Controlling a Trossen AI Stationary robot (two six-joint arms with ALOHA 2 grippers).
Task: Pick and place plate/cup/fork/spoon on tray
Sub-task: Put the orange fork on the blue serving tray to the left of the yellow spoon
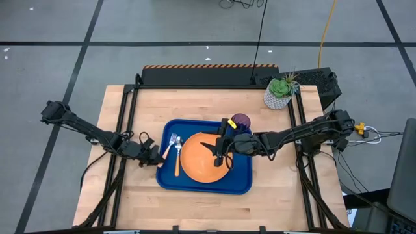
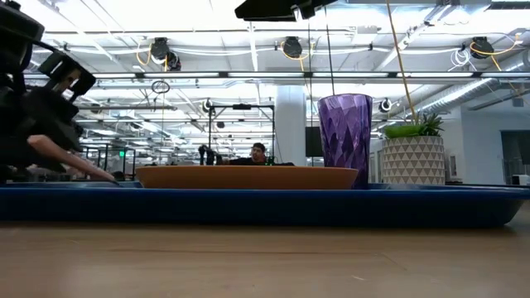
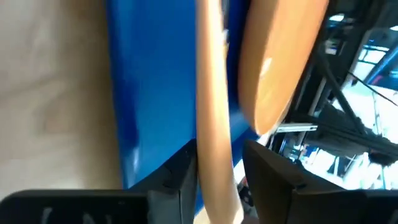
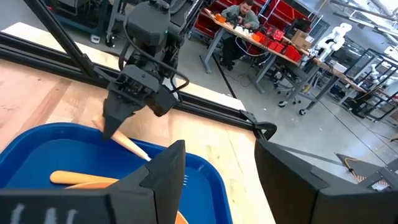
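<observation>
The blue tray [image 1: 237, 185] lies mid-table. On it rest the orange plate [image 1: 198, 166], the purple cup [image 1: 241, 120] upright at its far side, and the spoon [image 1: 177, 162] flat beside the plate's left. My left gripper [image 1: 155, 158] is at the tray's left edge, shut on the fork [image 1: 170, 144], whose silver head points into the tray. My right gripper [image 1: 220, 153] hovers open and empty over the plate; its fingers [image 4: 161, 174] stand wide apart. My left gripper pinches the fork's orange handle [image 3: 214, 155] between its two fingers, near the handle's free end. It comes from the table's left, slanting down, its fingers along the handle. The handle [image 2: 83, 168] slopes down from the gripper, and the head end is down in the tray.
A white pot with a green succulent [image 1: 279, 91] stands at the table's far right. Black frame rails run along the table's left and right sides. Bare wood lies in front of the tray [image 2: 265, 257]. A person sits at a bench in the room beyond [image 4: 239, 15].
</observation>
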